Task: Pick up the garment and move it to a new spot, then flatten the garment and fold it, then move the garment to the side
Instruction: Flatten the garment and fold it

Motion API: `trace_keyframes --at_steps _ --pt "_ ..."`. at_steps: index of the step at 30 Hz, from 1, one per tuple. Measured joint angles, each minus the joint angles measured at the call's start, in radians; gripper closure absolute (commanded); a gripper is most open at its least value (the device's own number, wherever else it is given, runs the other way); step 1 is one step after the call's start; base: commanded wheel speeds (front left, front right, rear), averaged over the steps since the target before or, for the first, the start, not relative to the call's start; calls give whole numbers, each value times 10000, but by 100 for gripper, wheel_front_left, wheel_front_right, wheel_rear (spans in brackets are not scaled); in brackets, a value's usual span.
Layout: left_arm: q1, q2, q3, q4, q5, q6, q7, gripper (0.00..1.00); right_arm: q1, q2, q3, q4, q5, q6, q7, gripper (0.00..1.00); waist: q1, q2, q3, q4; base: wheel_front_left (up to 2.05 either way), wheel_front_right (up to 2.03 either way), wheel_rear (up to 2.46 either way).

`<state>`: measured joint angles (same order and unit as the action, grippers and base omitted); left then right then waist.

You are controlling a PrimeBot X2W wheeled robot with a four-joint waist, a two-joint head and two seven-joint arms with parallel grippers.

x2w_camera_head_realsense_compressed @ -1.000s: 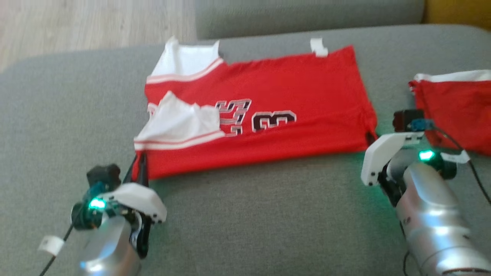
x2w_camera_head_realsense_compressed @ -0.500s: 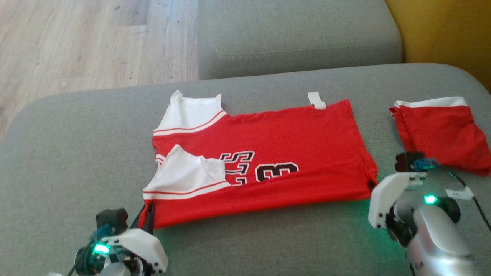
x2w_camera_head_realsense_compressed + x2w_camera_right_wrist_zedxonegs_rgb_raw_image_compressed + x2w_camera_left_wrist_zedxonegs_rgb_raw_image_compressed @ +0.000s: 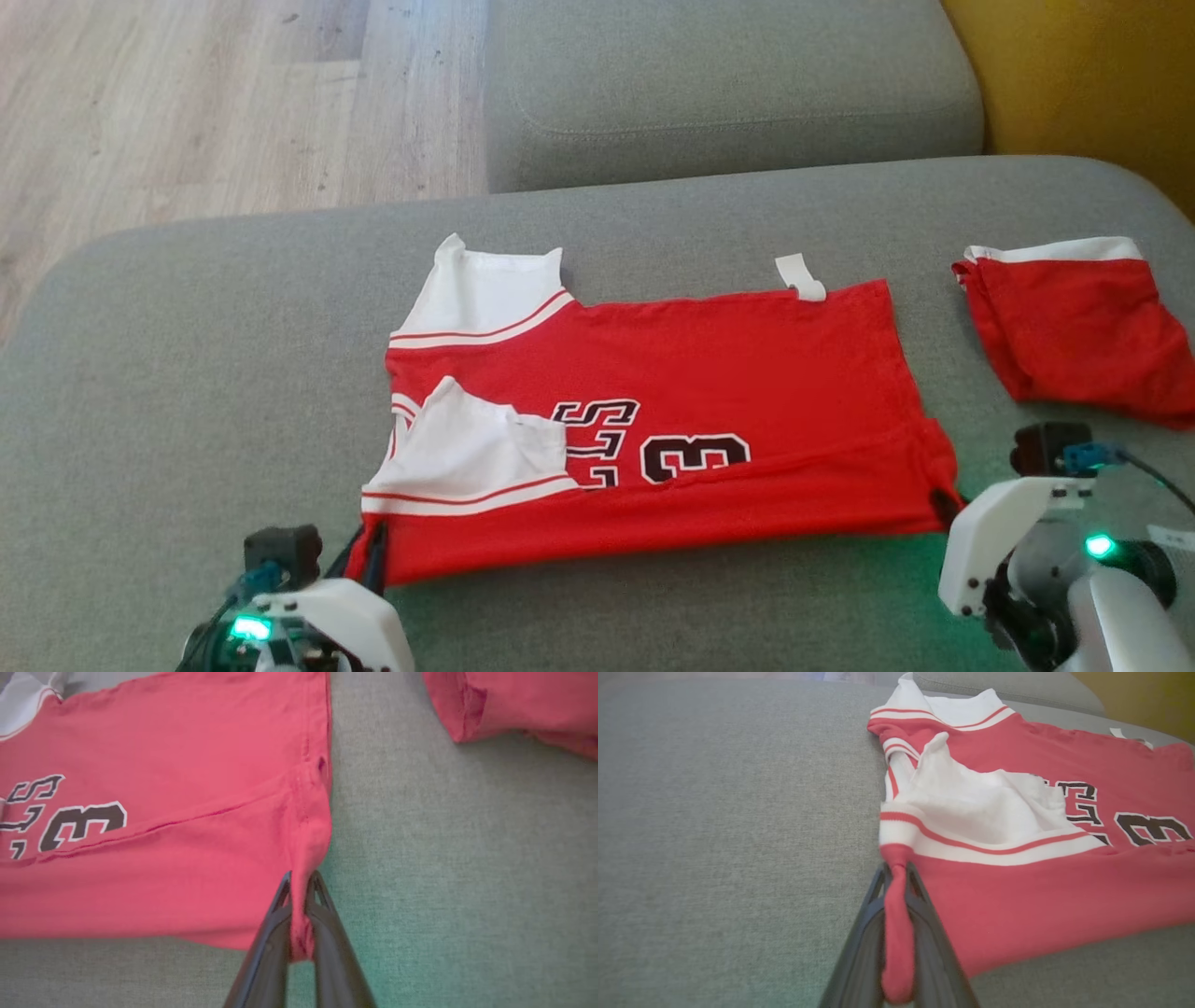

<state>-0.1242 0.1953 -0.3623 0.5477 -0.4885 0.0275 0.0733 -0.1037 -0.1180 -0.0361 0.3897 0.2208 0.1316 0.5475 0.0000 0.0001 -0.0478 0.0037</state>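
The garment [image 3: 691, 411] is a red jersey with white striped sleeves and black lettering, lying spread on the grey sofa seat [image 3: 187, 373]. My left gripper [image 3: 366, 551] is shut on its near left corner, and the left wrist view shows red cloth [image 3: 896, 914] pinched between the dark fingers [image 3: 864, 933] of that gripper [image 3: 896, 870]. At the near right corner my right gripper [image 3: 943, 499] is shut on the hem; in the right wrist view a red fold [image 3: 303, 891] sits squeezed in that gripper [image 3: 301, 877]. The near edge of the garment [image 3: 163, 812] is drawn straight between both grips.
A second red piece with a white band [image 3: 1074, 327] lies folded at the far right of the seat, also seen as the red piece [image 3: 514, 704] in the right wrist view. A grey back cushion [image 3: 728, 84] stands behind, wooden floor [image 3: 205, 103] to the left, a yellow surface [image 3: 1083, 75] at the right.
The camera has tilted, so the whole scene sits lower in the picture. Both grippers keep their hold on the near corners; the garment has slid slightly to the right.
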Motion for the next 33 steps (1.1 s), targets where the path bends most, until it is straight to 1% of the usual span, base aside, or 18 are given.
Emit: trace_keyframes --at_steps 1,2,7,9,11,15,19,22,26,27,30,33 --pt "35 27 -10 -130 -36 59 84 30 37 38 -21 -203 -23 0 59 0 0 0 31 2 0 0 0" --pt "65 65 -13 -230 -35 121 178 0 78 65 -31 -403 -23 0 69 0 0 0 64 3 0 0 0" --pt "94 213 36 -842 -36 347 249 0 137 121 -366 -1152 -198 0 -31 0 0 0 278 -12 0 0 0" --pt "82 213 115 -1114 -61 405 82 0 131 184 -485 -1415 -186 0 -238 0 0 0 378 -29 0 0 0" --pt "28 217 362 -1427 -92 489 -349 0 113 196 -453 -1710 -221 0 -656 0 0 0 512 -50 0 0 0" --pt "-616 276 627 -1988 -236 291 -1150 0 -247 257 -487 -2140 -263 0 -1925 0 1 0 860 -110 0 0 0" --pt "-1868 391 665 -2080 -113 209 -1227 0 -1061 272 -527 -2215 -284 0 -2913 0 1 0 1349 -185 0 0 0" --pt "-2983 663 487 -1791 71 -153 -763 0 -1636 270 -412 -2173 -286 0 -3379 0 2 0 1813 -270 0 0 0" --pt "-4726 1095 280 -993 155 -840 255 0 -2507 217 -148 -1939 -291 0 -3772 0 3 0 2510 -464 0 0 0" --pt "-4726 1095 280 -993 155 -840 255 0 -2507 217 -148 -1939 -291 0 -3772 0 3 0 2510 -464 0 0 0" --pt "-6078 1473 0 -259 144 -1275 1143 0 -3225 96 8 -1741 -366 0 -3917 0 3 0 3053 -651 0 0 0" --pt "-7206 1837 -405 435 138 -1473 2004 0 -3903 35 199 -1526 -364 0 -4090 0 4 -1 3591 -862 0 0 0"
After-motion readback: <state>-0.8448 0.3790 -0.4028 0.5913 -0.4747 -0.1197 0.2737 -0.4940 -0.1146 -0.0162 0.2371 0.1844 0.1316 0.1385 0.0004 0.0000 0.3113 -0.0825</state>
